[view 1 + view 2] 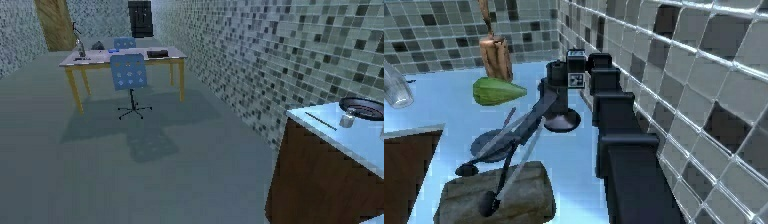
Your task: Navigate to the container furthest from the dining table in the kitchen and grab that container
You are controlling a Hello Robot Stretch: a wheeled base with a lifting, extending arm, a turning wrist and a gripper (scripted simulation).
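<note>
My arm (619, 150) rises as a dark bar over a pale blue countertop (444, 115) beside the tiled wall. The gripper (514, 128) reaches down and left from the two white marked squares (557, 72). A green rounded thing (499, 91) lies just beyond it, and a brown upright container (494, 56) stands behind that. A dark round disc (565, 122) sits by the gripper's body. Things lie on the counter at its far end, so I cannot tell whether it holds anything. In the forward view, the dining table (120, 58) with yellow legs stands far across the room.
A brown loaf-like block (489, 195) lies near the counter's front. A glass thing (396, 88) sits at the left edge. A blue wheeled chair (130, 80) stands at the table. A counter corner (330, 125) carries a dark round pan (362, 105).
</note>
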